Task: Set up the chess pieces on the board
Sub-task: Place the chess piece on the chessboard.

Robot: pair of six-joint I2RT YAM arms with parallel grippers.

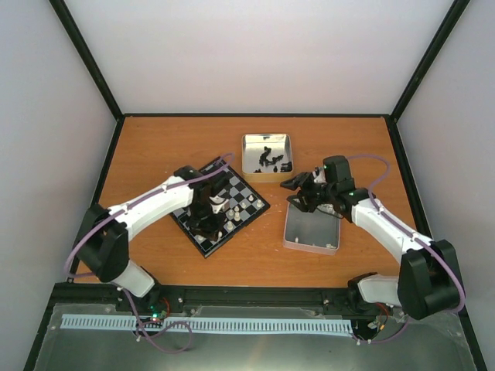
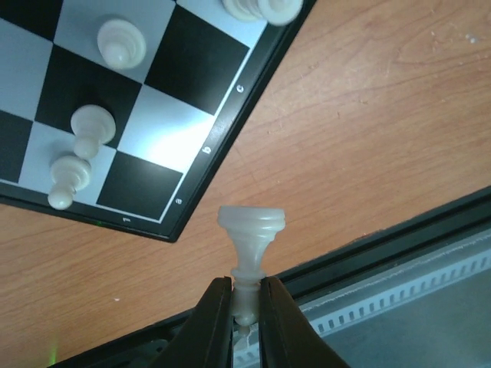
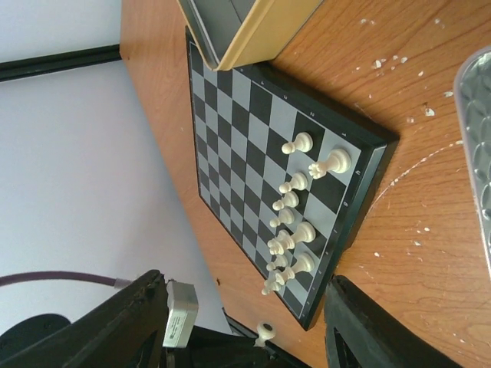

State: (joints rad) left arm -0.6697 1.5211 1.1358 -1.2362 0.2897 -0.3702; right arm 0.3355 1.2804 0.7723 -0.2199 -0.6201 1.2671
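Observation:
The board (image 1: 249, 219) lies left of centre, turned diagonally, with several cream-white chess pieces (image 1: 232, 213) standing along its near-right side. My left gripper (image 1: 207, 226) hovers over the board's near part. In the left wrist view it (image 2: 245, 295) is shut on the head of a cream piece (image 2: 252, 230) held above bare wood just off the board's corner (image 2: 173, 230). My right gripper (image 1: 294, 186) is open and empty over the far end of the grey tin (image 1: 312, 230). Its wrist view shows the board (image 3: 253, 115) and the rows of cream pieces (image 3: 295, 218) between its spread fingers (image 3: 146, 322).
A square tin (image 1: 267, 175) holding several black chessmen (image 1: 271, 158) stands behind the board; its wall shows in the right wrist view (image 3: 253, 34). The grey tin's rim (image 3: 479, 161) is at that view's right edge. A black rail (image 1: 255, 294) runs along the table's near edge.

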